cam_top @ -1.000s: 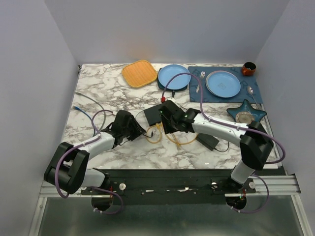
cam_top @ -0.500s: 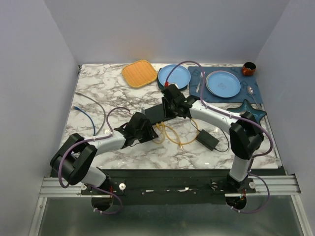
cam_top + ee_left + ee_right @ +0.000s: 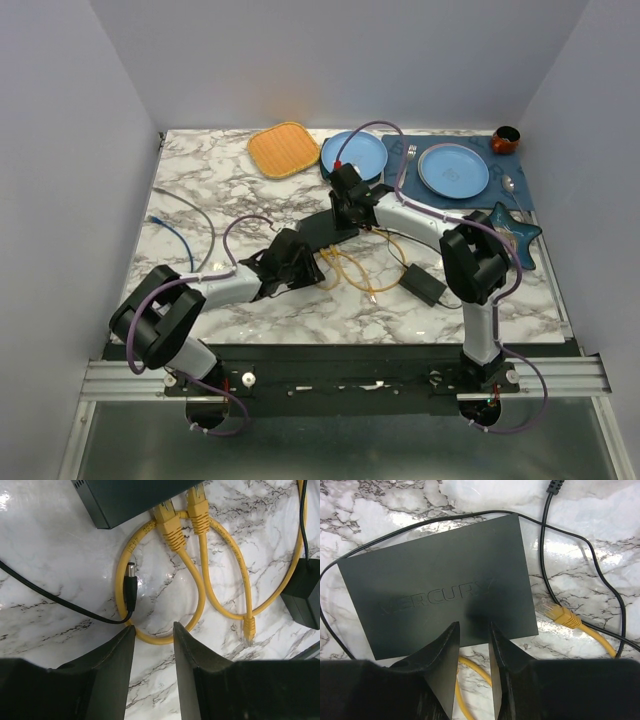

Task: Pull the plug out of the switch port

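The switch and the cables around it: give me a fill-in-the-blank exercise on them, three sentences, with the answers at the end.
1. The name embossed on top of the switch reads ____.
2. The number of yellow plugs at the switch's port edge is ____.
3. The loose barrel plug lying on the marble table is ____ in colour.

Missing words: MERCURY; two; black.

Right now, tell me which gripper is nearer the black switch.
Right. The right gripper hangs directly over the switch, above its flat top. The left gripper sits off its port edge, with the yellow cables lying between.
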Action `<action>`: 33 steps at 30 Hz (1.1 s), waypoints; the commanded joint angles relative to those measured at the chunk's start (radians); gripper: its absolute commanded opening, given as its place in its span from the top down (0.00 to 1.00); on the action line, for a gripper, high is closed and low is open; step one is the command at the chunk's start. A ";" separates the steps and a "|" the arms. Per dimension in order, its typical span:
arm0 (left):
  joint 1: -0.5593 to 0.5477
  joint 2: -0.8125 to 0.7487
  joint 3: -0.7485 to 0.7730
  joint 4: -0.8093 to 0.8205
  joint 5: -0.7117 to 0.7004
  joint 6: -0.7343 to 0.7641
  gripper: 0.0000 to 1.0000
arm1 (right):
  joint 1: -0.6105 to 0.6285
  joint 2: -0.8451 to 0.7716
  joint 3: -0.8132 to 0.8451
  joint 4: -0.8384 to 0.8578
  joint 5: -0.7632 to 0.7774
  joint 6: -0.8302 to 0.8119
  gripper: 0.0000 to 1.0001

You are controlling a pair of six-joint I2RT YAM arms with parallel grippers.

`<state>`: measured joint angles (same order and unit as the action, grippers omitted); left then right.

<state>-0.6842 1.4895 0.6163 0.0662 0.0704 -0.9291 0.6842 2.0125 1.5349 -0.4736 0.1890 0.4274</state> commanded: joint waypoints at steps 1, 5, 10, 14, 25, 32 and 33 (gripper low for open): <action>-0.081 0.057 -0.081 -0.062 0.057 0.007 0.59 | 0.001 0.022 -0.009 -0.013 -0.016 -0.009 0.63; -0.103 0.023 -0.105 -0.065 0.060 0.007 0.69 | 0.001 0.020 -0.039 -0.005 -0.010 -0.007 0.64; -0.101 -0.031 -0.118 -0.120 0.020 0.029 0.79 | 0.002 0.005 -0.106 0.010 -0.022 0.013 0.64; -0.100 -0.075 -0.109 -0.170 0.008 0.047 0.86 | 0.002 -0.008 -0.174 0.046 -0.045 0.039 0.65; 0.006 -0.314 -0.115 -0.321 -0.153 0.030 0.87 | 0.012 -0.118 -0.397 0.144 -0.123 0.163 0.70; 0.215 -0.342 -0.050 -0.295 -0.083 0.056 0.83 | 0.034 -0.136 -0.461 0.211 -0.219 0.221 0.70; 0.236 -0.324 -0.032 -0.301 -0.077 0.065 0.83 | 0.041 -0.133 -0.461 0.213 -0.230 0.228 0.70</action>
<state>-0.5133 1.1316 0.5121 -0.2264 -0.0158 -0.9012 0.6907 1.8557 1.1248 -0.2371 0.0563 0.6025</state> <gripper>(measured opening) 0.164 0.304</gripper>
